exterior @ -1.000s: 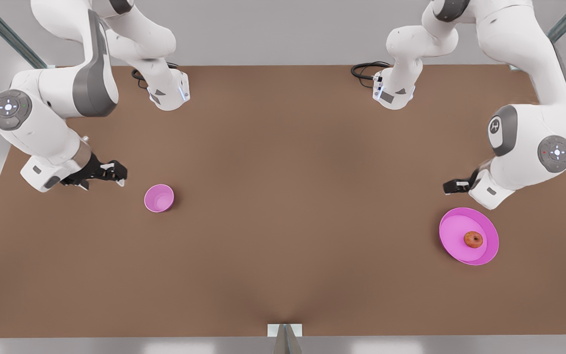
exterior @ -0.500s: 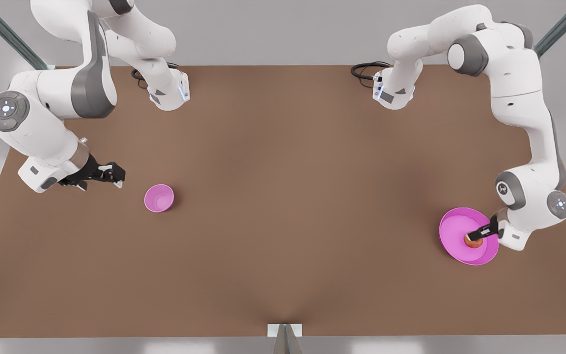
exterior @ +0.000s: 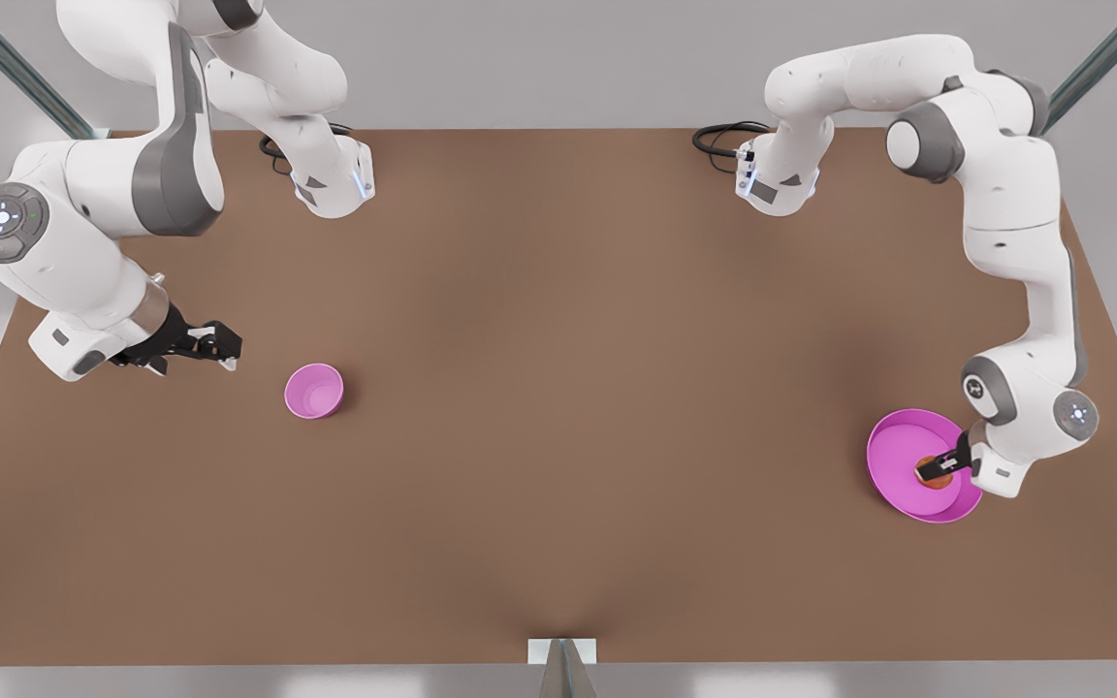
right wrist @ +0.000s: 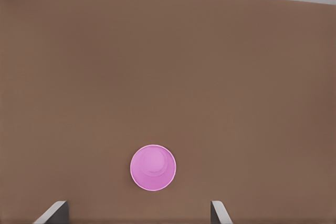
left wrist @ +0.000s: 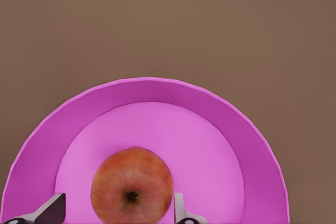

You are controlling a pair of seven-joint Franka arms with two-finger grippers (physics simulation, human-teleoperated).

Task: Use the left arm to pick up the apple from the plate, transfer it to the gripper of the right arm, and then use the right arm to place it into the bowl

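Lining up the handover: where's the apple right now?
The apple sits on the plate at the front view's right, between the open fingers of the left hand. The right hand waits beside the bowl.

Soft, even light falls from overhead across the brown surface (exterior: 558,407), with a dimmer patch near its middle. Shadows are faint and diffuse: a thin one hugs the bowl (exterior: 314,391) and another darkens the plate (exterior: 898,456) under its near rim. The white arms show mild sheen without glare. Edges look slightly smeared, and no distortion bends the borders.
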